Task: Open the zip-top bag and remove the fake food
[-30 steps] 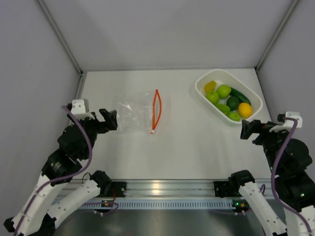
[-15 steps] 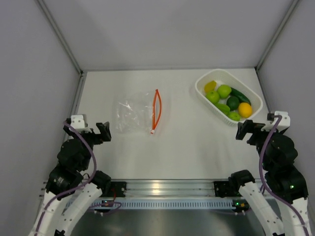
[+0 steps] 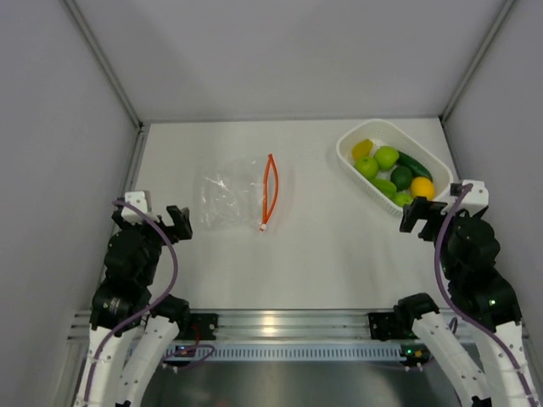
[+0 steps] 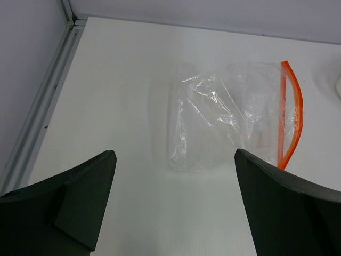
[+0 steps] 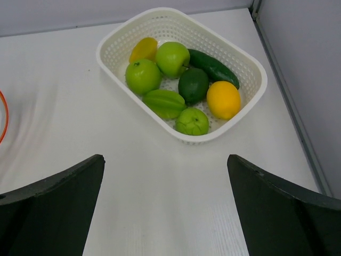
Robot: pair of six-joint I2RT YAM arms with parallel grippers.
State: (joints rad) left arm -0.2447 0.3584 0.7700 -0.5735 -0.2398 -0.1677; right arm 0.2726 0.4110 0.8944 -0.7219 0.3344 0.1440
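zip-top bag [image 3: 229, 199] flat left of centre, mouth gaping, seemingly emptied | fake food [image 3: 392, 174] in white basket [image 3: 344, 153], far right | left gripper [image 3: 154, 217], right gripper [image 3: 438, 208] spread wide, empty, job apparently done

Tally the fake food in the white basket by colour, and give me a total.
In the basket:
Light green pieces: 4
Dark green pieces: 2
Yellow pieces: 2 (one a deeper, near-orange yellow)
Total: 8
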